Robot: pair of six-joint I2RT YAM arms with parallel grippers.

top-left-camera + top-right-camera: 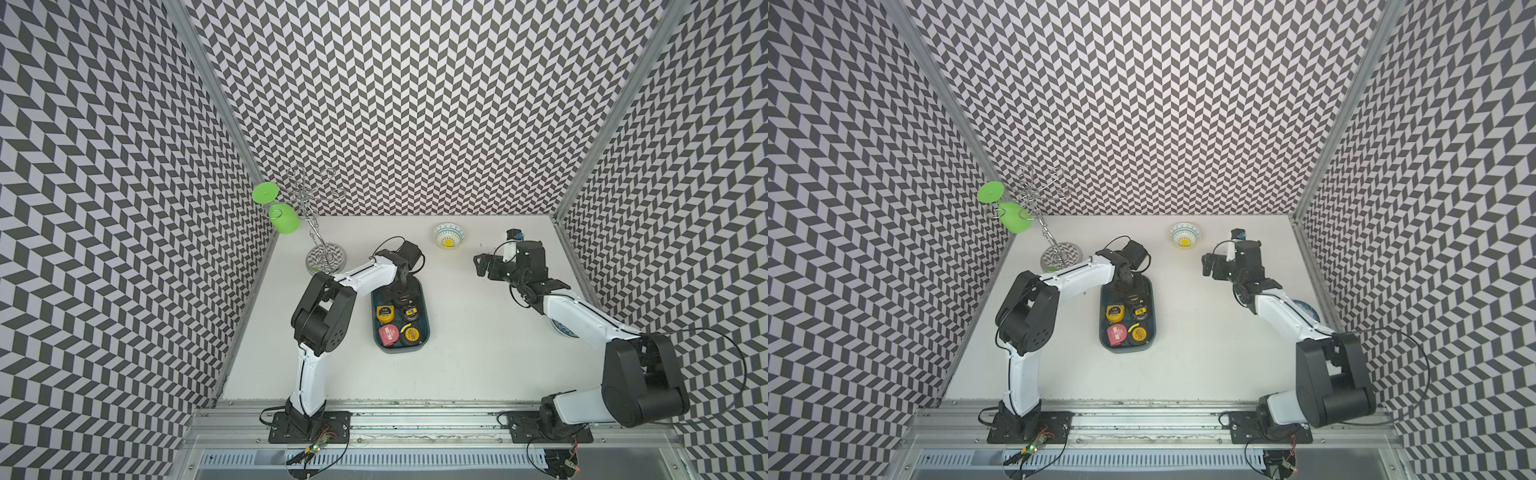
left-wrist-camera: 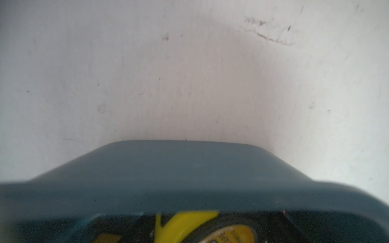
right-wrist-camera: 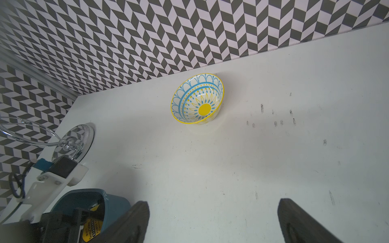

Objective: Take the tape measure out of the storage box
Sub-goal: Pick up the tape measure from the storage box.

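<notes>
Reaching into storage box (image 1: 401, 350): left pincer (image 1: 400, 291) at far tape measure (image 2: 189, 223), grip indiscernible; right pincer (image 3: 210, 209) agape, empty; none out yet.

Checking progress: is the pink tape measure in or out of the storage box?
In. The pink tape measure lies inside the storage box, within its rim.

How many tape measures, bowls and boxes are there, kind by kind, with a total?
Tape measures: 5 (one at the far end partly hidden)
Bowls: 2 (one partly hidden)
Boxes: 1
Total: 8
</notes>
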